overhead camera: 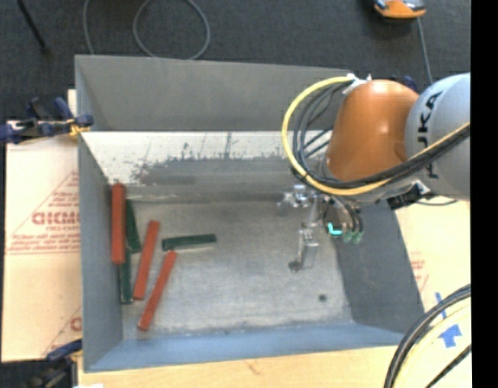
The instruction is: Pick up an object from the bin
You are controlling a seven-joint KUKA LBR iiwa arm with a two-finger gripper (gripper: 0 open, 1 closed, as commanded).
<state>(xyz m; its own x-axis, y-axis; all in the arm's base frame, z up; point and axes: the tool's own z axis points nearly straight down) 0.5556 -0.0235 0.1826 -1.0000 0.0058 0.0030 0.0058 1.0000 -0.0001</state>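
My gripper (pixel 301 259) hangs over the bin floor right of the middle, with no thing under it. The nearest loose thing is a short dark green stick (pixel 189 242), lying flat well to its left. Left of that lies a red stick (pixel 149 249), tilted, and below it a second red stick (pixel 156 291) slants toward the bin's front left corner. None of them touches the gripper.
Along the left wall lie a long red stick (pixel 117 223) and dark green sticks (pixel 129 253) beside it. The arm, with its orange cover and cables, reaches in over the bin's right side.
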